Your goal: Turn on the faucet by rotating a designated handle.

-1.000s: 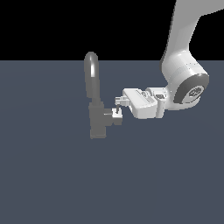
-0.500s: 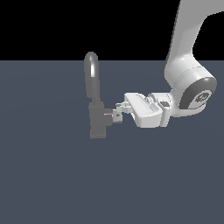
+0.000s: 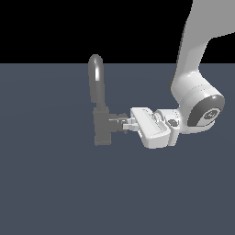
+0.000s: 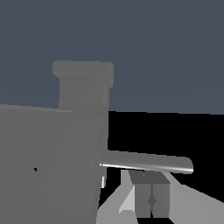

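Observation:
The faucet [image 3: 102, 126] is dull grey, a blocky body with a tall arched spout [image 3: 95, 78] rising from it. The handle [image 3: 114, 120] is a short stub projecting from the body toward the exterior view's right. My gripper [image 3: 125, 123] reaches in horizontally from that side, its tips at the end of the stub. In the wrist view the faucet body [image 4: 52, 166] fills one side and the thin pin lever [image 4: 146, 162] sticks out from it. My gripper [image 4: 152, 192] has its fingers [image 4: 142, 197] pressed together right beside the pin, with nothing between them.
The faucet stands alone on a flat dark grey-blue floor [image 3: 55, 193]. My white arm [image 3: 197, 92] comes down from the upper part of the exterior view's right side. Beyond the floor's far edge is black background.
My hand and wrist have moved down over the last second, staying against the handle's end. The faucet body and spout have not moved.

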Robot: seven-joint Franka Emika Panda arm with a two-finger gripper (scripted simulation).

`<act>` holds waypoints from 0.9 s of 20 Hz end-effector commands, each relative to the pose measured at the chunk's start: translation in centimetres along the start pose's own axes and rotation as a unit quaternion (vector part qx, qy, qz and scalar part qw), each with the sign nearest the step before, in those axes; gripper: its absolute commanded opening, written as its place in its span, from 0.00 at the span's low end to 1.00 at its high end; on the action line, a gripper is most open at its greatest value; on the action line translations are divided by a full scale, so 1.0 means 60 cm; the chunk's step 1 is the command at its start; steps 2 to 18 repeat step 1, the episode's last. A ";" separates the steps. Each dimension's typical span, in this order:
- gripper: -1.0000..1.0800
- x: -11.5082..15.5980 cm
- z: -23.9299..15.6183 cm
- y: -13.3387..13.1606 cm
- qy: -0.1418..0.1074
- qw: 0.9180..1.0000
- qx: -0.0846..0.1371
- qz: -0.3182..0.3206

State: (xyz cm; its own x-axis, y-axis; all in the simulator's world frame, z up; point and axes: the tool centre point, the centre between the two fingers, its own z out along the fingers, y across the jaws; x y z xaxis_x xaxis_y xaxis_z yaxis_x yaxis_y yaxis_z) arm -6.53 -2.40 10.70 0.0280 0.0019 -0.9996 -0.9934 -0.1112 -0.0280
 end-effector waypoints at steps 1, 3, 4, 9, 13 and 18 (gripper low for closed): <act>0.00 0.046 0.001 0.025 0.000 1.000 0.003 0.020; 0.00 0.046 0.001 0.025 0.000 1.000 0.003 0.020; 0.00 0.046 0.001 0.025 0.000 1.000 0.003 0.020; 0.00 0.046 0.001 0.025 0.000 1.000 0.003 0.020; 0.00 0.046 0.001 0.025 0.000 1.000 0.003 0.020; 0.00 0.046 0.001 0.025 0.000 1.000 0.003 0.020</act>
